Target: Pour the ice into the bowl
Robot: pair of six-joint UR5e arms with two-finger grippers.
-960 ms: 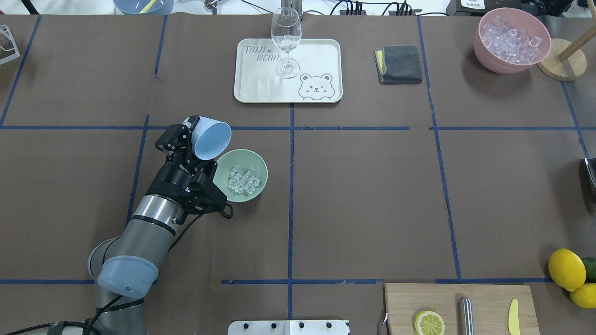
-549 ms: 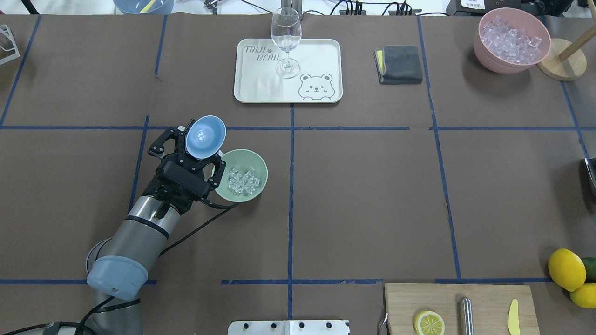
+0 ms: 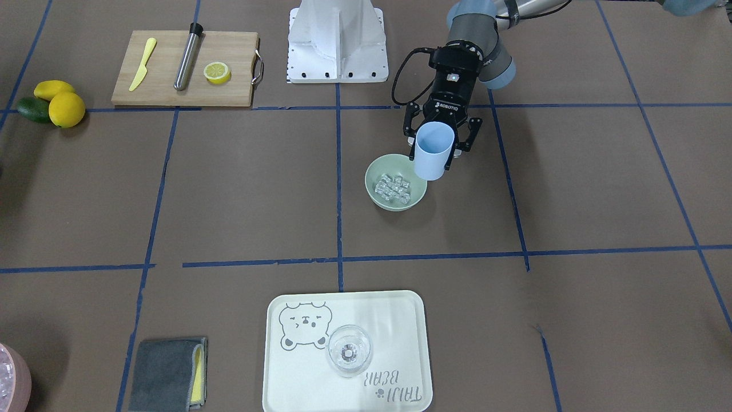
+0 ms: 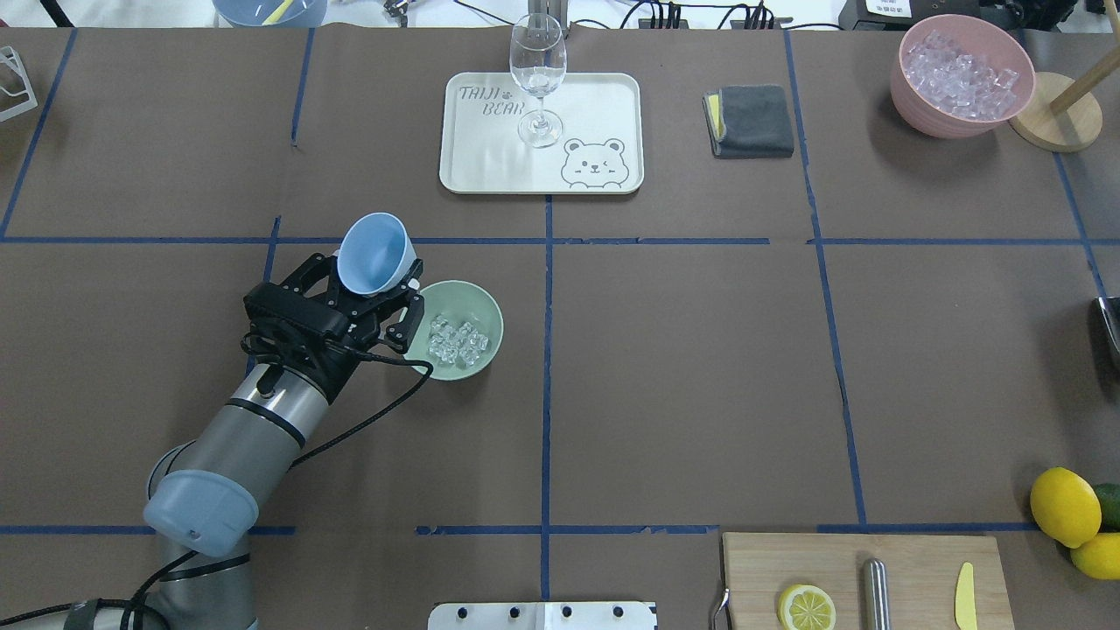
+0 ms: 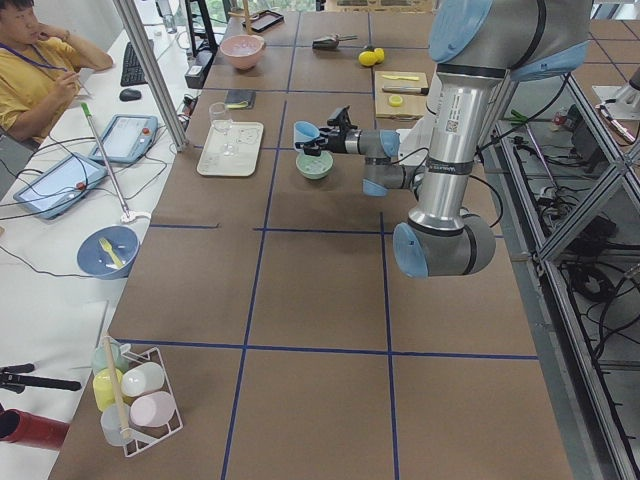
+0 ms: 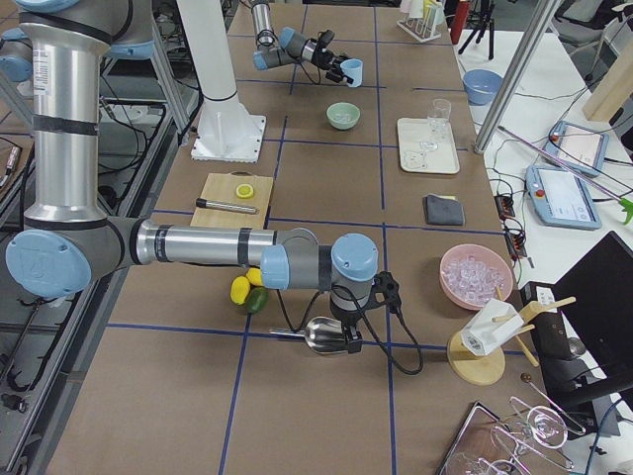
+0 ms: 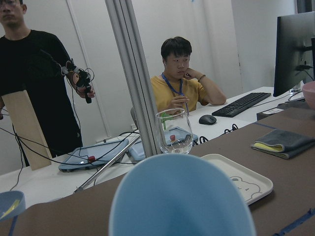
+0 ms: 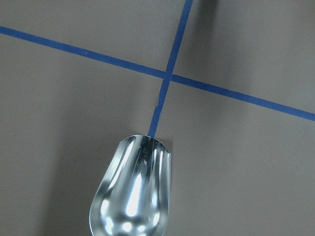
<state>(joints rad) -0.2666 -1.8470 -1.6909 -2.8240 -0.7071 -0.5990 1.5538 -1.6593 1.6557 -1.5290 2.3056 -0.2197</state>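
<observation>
Left claw [image 4: 374, 276] is clamped on the cup [image 4: 374, 252], which has swung back from tipped to upright and looks empty. Ice [image 4: 455, 341] sits in the bowl [image 4: 486, 352] on the tabletop [image 4: 700, 350], so the pour's basically done. Right claw [image 6: 348, 334]: wide open.

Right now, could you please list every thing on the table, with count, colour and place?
bowl: one, sage green, centre-left
ice: a handful, clear, in the bowl
blue cup: one, held beside the bowl
tray: one, cream, far middle
wine glass: one, clear, on the tray
cloth: one, grey, right of the tray
pink bowl: one, holding ice cubes, far right
cutting board: one, wooden, near right
lemon half, metal rod, yellow knife: one each, on the board
lemons: two, yellow, near-right edge
metal scoop: one, silver, right edge
left gripper: shut on the blue cup
right gripper: at the scoop, wide open
</observation>
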